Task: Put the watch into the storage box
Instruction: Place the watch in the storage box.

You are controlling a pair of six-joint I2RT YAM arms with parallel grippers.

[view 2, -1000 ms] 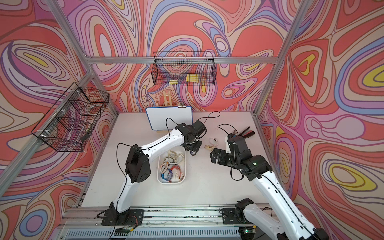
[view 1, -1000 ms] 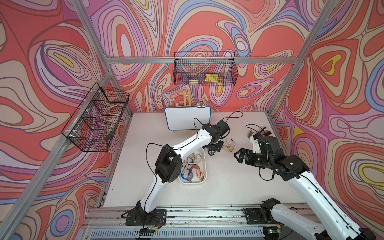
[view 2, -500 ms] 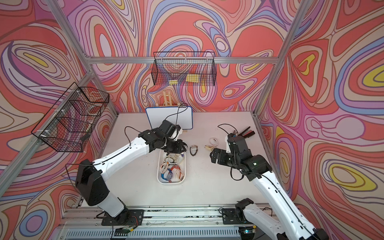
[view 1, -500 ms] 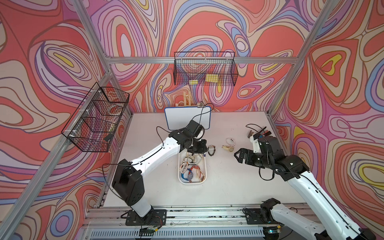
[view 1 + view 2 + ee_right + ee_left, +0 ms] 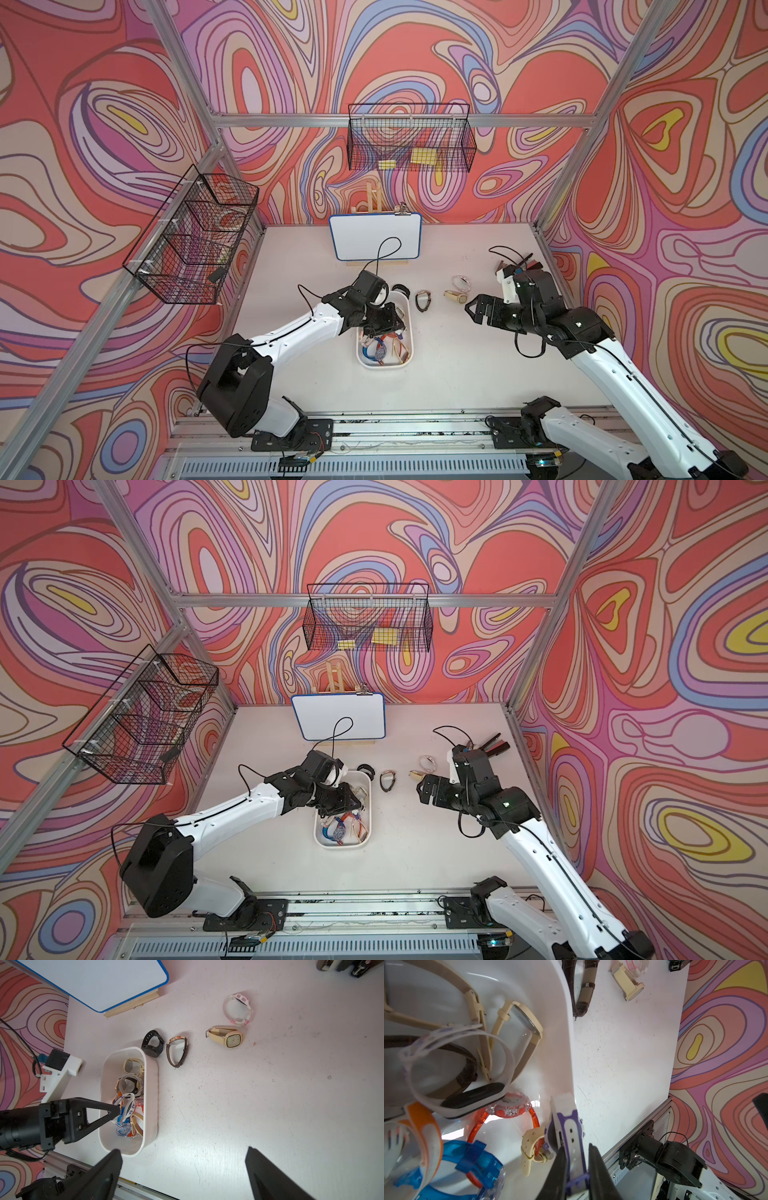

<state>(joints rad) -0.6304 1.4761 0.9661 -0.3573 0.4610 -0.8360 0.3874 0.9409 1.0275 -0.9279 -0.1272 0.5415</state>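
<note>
The storage box point(image 5: 384, 366) point(image 5: 340, 845) is a white tray in mid-table with several watches lying in it. My left gripper point(image 5: 372, 332) point(image 5: 576, 1159) is shut on the strap of a white-and-purple watch point(image 5: 566, 1132) point(image 5: 128, 1109) and holds it over the inside of the box, close to the rim point(image 5: 566, 1043). My right gripper point(image 5: 473, 309) point(image 5: 182, 1150) stands wide open and empty above bare table to the right of the box. A black watch point(image 5: 152, 1046), a brown-strapped watch point(image 5: 177, 1051), a beige watch point(image 5: 228, 1038) and a clear pink watch point(image 5: 238, 1009) lie on the table.
A blue-edged whiteboard point(image 5: 375, 237) stands on a wooden easel at the back. Black wire baskets hang on the back wall point(image 5: 409, 141) and the left wall point(image 5: 191, 237). Small dark tools point(image 5: 519, 262) lie at the back right behind my right arm.
My left arm has swung from beside the box's far right corner to over the middle of the box, carrying the white-and-purple watch. The right arm has not moved.
</note>
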